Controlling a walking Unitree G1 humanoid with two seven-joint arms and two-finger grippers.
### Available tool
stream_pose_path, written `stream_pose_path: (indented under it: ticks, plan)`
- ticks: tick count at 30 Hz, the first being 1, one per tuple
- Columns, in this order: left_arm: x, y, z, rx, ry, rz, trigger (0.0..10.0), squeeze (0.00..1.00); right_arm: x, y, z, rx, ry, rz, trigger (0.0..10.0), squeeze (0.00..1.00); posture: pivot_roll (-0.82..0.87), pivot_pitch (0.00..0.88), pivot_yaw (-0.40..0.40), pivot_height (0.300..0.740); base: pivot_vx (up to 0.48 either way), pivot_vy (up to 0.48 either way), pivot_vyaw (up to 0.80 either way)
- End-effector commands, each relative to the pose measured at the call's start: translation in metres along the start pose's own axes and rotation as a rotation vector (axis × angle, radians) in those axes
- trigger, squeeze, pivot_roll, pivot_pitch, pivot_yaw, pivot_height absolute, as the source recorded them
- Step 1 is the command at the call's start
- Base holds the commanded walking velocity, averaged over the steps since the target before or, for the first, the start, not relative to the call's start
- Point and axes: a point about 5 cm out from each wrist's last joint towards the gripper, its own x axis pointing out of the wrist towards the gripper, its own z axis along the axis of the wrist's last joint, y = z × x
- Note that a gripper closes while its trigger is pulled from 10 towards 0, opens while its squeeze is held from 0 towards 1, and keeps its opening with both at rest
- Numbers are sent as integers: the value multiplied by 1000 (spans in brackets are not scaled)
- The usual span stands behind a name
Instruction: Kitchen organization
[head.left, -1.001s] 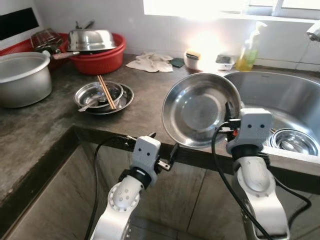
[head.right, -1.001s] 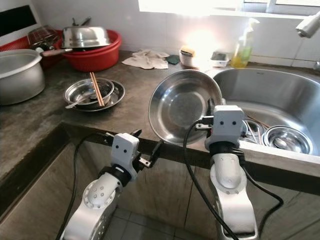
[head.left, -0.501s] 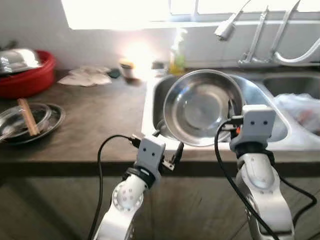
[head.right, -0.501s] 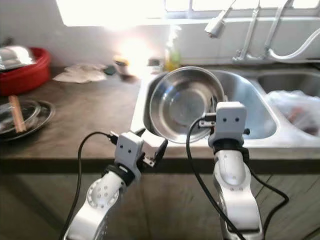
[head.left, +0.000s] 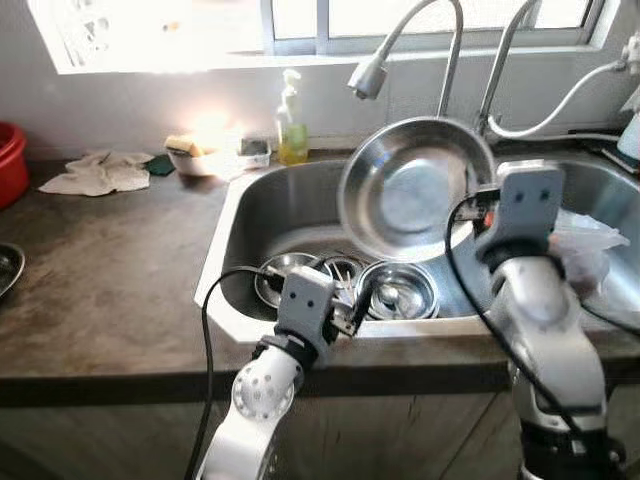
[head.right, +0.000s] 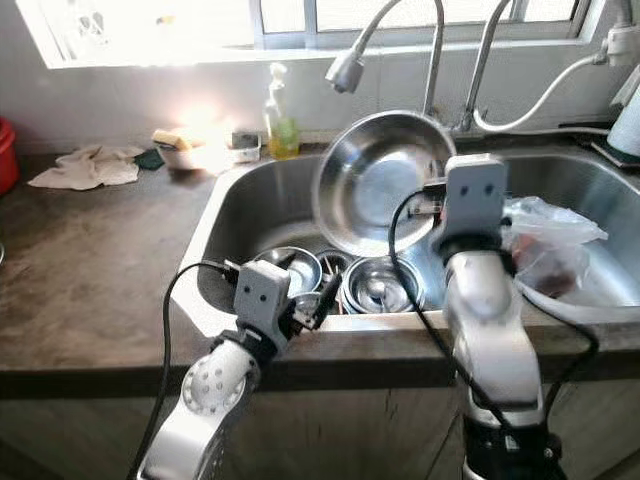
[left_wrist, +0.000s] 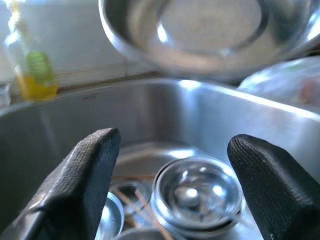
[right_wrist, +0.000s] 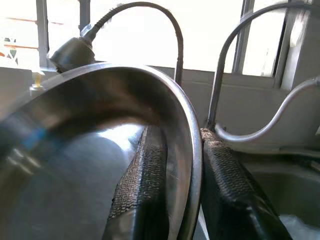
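The right hand (head.left: 472, 195) pinches the rim of the pan (head.left: 415, 187), held tilted on edge above the sink (head.left: 262, 215); the bowls (head.left: 398, 290) lie at 6 o'clock beneath it; the left hand (head.left: 357, 302) hovers wide, empty, at 7 o'clock, over the sink's near edge.

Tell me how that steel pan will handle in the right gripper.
The pan looks rigid and probably light: thin metal. The right gripper pinches only its rim, so it may swivel. Its polished surface likely makes it slippery, and it hangs tilted over the sink.
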Motion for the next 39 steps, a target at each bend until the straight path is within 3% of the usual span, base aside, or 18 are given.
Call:
stream_pose_path:
  ticks: [1,4,5,8,17,23,31,32,33,34,35,39]
  plan:
    - [-2,2,-1,-6,7,18,10000,0,4,-1,0,0,8,4,10000,0,31,37,-43,740,0,0,0]
    - [-4,-1,1,-13,3,11,10000,0,12,-4,-12,-40,87,25,10000,0,36,42,-51,740,0,0,0]
    - [-5,-1,0,-11,6,4,10000,0,19,-5,-22,-63,173,54,10000,0,38,43,-53,740,0,0,0]
    - [-6,-1,0,-11,9,5,10000,0,25,-7,-26,-64,200,59,10000,0,40,53,-57,740,0,0,0]
    - [-13,-6,1,-27,28,7,10000,0,52,-5,-54,-149,440,190,10000,0,65,111,-78,740,0,0,0]
    - [-18,-10,0,-41,45,-3,10000,0,55,-2,-75,-198,558,258,10000,0,68,140,-76,740,0,0,0]
    - [-26,-11,2,-50,67,-2,10000,0,52,3,-95,-195,668,326,10000,0,83,173,-79,740,0,0,0]
    - [-27,-11,2,-50,72,-2,10000,0,51,4,-98,-192,678,329,10000,82,86,176,-79,740,0,0,0]
    - [-27,-11,2,-50,72,-2,10000,0,51,4,-98,-192,678,329,10000,82,86,176,-79,740,0,0,0]
    - [-28,-11,2,-51,77,-2,10000,0,50,6,-101,-184,690,339,10000,686,91,180,-78,740,0,0,0]
    - [-29,-11,2,-51,78,-2,10000,0,50,6,-102,-180,691,336,10000,1000,90,182,-75,740,0,0,0]
    - [-30,-10,3,-50,81,-3,10000,0,50,6,-103,-173,693,330,10000,1000,98,185,-70,740,0,0,0]
